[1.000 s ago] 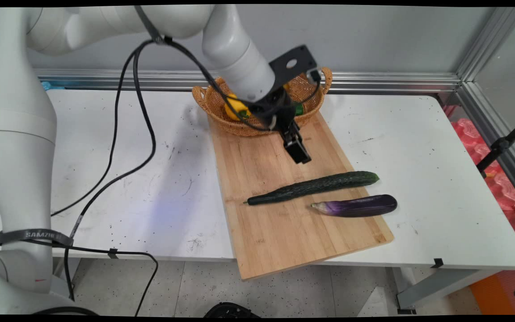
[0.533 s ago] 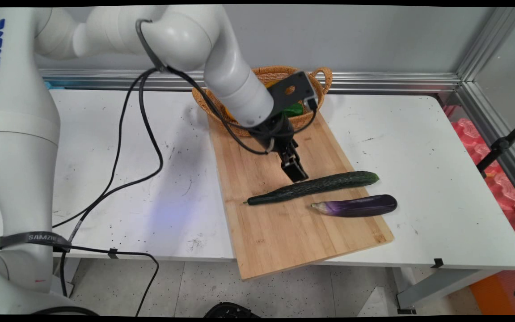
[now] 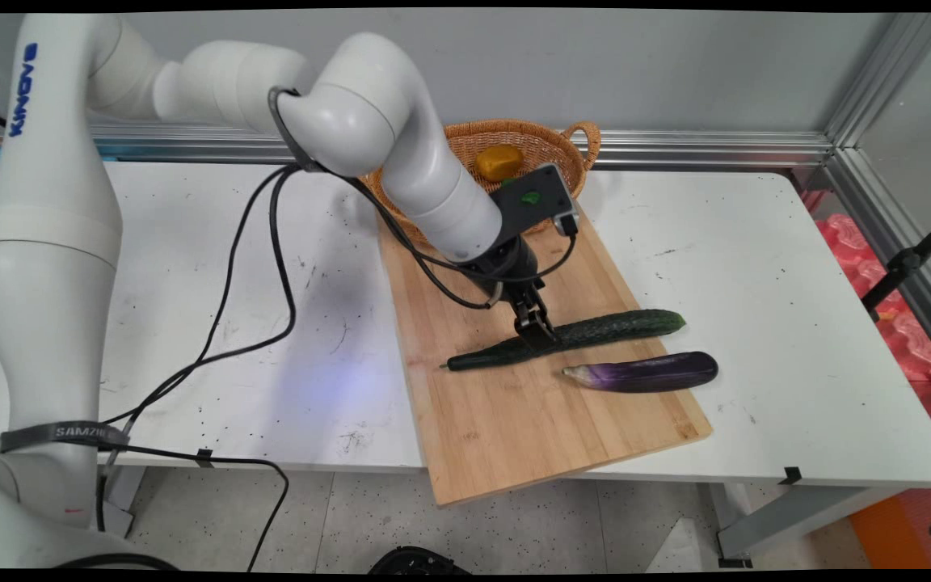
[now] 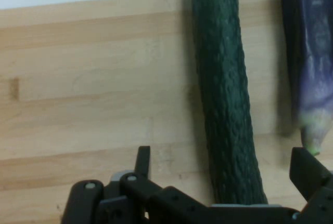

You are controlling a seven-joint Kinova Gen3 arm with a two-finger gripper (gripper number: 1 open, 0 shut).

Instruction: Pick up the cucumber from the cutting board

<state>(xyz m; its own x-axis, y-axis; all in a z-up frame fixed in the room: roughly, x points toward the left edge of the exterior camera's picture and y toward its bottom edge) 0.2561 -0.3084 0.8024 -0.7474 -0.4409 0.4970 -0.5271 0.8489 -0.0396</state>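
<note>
Gripper (image 3: 537,333) points steeply down from the bent arm, fingers spread wide astride the cucumber (image 3: 587,333) on the cutting board (image 3: 514,420), gripping nothing.

White table (image 3: 756,267) carries wooden cutting board (image 3: 514,412), wicker basket (image 3: 546,145).

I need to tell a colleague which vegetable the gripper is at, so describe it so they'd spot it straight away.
Find the wooden cutting board on the white table. Two long vegetables lie across it; the gripper straddles the cucumber, dark green, bumpy and longer than the smooth purple eggplant beside it.
</note>
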